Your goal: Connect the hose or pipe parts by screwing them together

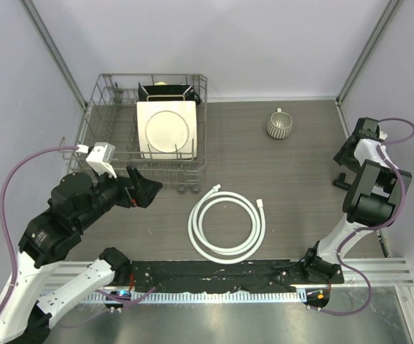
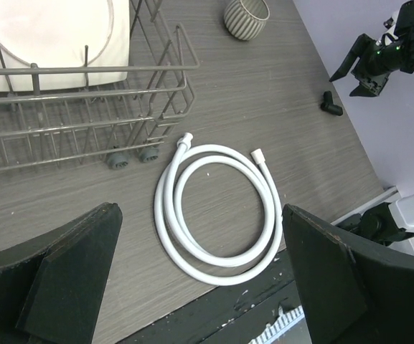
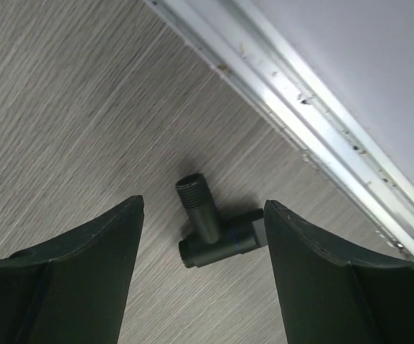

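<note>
The right gripper (image 3: 203, 206), jaws spread and empty, hovers over the black T-shaped fitting (image 3: 205, 222). The fitting lies on the table (image 3: 63, 107) between its fingers (threaded stem pointing away from the wrist). The left gripper (image 2: 199, 215), also spread and empty, faces the coiled white hose (image 2: 165, 215).

2 arms are seen, the left arm (image 1: 74, 199) and the right arm (image 1: 372, 201), each built of white link shells joined by rounded black joint housings. A purple cable (image 1: 5, 197) is looped along each. A white boxy module (image 1: 100, 157) is mounted at the left wrist. The fingers (image 2: 70, 283) are matt black, broad and wedge-shaped.
</note>
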Robot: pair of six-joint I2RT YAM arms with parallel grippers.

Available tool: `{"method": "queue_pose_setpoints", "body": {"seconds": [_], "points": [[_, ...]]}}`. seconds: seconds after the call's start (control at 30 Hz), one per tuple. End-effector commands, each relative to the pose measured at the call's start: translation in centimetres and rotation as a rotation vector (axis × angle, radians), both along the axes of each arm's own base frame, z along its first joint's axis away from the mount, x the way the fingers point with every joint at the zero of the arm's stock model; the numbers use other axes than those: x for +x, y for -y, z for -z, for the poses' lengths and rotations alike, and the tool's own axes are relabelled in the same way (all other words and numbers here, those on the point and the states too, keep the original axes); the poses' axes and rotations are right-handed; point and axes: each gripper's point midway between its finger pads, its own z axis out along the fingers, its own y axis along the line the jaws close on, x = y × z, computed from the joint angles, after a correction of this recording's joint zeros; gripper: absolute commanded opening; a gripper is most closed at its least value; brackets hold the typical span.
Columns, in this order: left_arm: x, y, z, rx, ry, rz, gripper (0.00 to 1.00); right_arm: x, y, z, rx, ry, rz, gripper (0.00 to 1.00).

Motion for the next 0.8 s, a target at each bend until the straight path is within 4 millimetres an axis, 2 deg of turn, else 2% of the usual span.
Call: {"method": "queue_pose_setpoints", "body": {"seconds": [0.0, 0.23, 0.33, 0.47, 0.6, 0.67, 0.7, 0.73, 0.77], "points": [[0.5, 0.4, -1.5, -0.048, 0.029, -0.008, 1.0, 2.5, -0.7, -0.6, 0.051, 0.076, -0.063, 0.73], [0.4, 0.3, -1.7, -0.027, 0.061, 0.011, 1.0, 2.5, -1.0, 1.8, 0.114, 0.046, -0.075, 0.7], [0.2, 0.3, -2.5, -0.037, 0.097, 0.025, 1.0, 2.1, -0.7, 3.2, 0.117, 0.012, -0.058, 0.7], [-0.1, 0.7, -2.8, -0.067, 0.125, 0.048, 1.0, 2.0, -0.9, 4.0, 0.141, 0.002, -0.066, 0.65], [-0.2, 1.7, -2.3, -0.051, 0.109, 0.104, 0.97, 1.2, -1.9, 5.3, 0.188, -0.038, -0.099, 0.52], [-0.4, 1.9, -2.3, -0.048, 0.101, 0.12, 0.97, 1.1, -2.3, 5.3, 0.204, -0.037, -0.117, 0.48], [-0.4, 1.9, -2.1, -0.046, 0.083, 0.116, 0.97, 1.3, -2.6, 5.2, 0.212, -0.024, -0.131, 0.37], [-0.3, 1.7, -2.0, -0.042, 0.076, 0.104, 0.97, 1.6, -2.9, 5.0, 0.218, -0.009, -0.154, 0.31], [-0.1, 1.3, -2.0, -0.033, 0.074, 0.082, 0.97, 2.4, -3.3, 3.8, 0.215, 0.037, -0.182, 0.2]]}}
